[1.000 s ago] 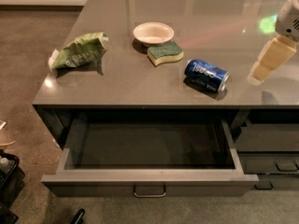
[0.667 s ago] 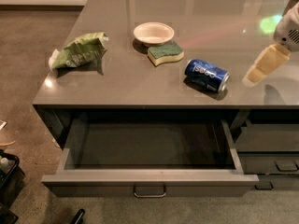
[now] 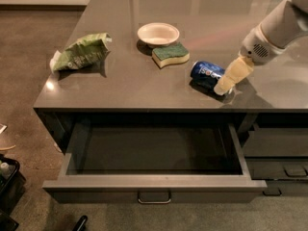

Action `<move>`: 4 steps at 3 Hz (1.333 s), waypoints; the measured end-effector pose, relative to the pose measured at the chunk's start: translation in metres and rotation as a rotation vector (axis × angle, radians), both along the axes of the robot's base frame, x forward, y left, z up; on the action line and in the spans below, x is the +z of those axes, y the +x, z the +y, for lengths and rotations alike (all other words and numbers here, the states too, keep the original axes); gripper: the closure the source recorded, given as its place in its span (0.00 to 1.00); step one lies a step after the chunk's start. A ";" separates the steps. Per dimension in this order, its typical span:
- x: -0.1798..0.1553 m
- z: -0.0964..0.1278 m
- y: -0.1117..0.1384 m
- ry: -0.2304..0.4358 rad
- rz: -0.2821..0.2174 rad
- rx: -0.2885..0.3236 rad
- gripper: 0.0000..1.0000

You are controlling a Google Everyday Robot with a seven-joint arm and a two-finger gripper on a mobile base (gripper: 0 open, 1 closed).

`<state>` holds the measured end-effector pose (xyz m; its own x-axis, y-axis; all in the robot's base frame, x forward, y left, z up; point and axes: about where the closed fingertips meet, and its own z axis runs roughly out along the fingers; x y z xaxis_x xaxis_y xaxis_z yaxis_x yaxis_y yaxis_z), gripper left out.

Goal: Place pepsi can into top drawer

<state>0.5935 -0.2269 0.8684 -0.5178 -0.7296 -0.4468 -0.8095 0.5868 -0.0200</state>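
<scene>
A blue can (image 3: pixel 206 73) lies on its side on the counter (image 3: pixel 125 88), behind the pulled-out drawer (image 3: pixel 154 182). The gripper (image 3: pixel 225 83) meets the can's right end; I cannot tell its grip.

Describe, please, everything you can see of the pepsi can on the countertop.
The pepsi can is a small dark-blue metal can with white lettering, lying on its side on the grey countertop, near the front edge, right of the sponge and above the open top drawer. The gripper is at its right end, covering it; contact looks likely.
</scene>
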 end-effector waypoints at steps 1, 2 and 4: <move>-0.010 0.030 0.006 0.049 0.016 0.037 0.00; -0.010 0.031 0.006 0.049 0.017 0.037 0.19; -0.010 0.031 0.006 0.049 0.017 0.037 0.65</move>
